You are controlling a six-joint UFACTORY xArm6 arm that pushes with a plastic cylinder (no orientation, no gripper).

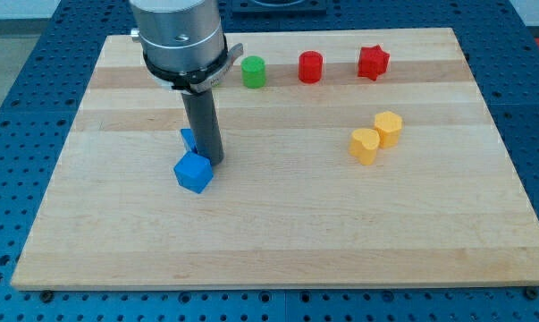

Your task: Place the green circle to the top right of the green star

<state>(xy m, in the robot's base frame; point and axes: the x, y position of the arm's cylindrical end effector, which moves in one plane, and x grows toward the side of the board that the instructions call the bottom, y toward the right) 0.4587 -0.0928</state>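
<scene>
Blue cube [194, 172] against my tip [210, 162]; no pincer; glossy green cylinder [253, 72] beyond.

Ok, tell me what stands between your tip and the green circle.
Nothing visible. My tip sits beside the blue cube, with another blue block at its left; bare board runs up-right to the green circle. No green star shows.

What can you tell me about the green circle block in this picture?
The green circle is a short, solid-looking cylinder, bright green with a matte surface. It stands upright on its flat end near the view's top edge of the wooden board, left of the red circle. Nothing touches it. My tip is well below it toward the view's left, beside the blue blocks. No green star is visible.
</scene>
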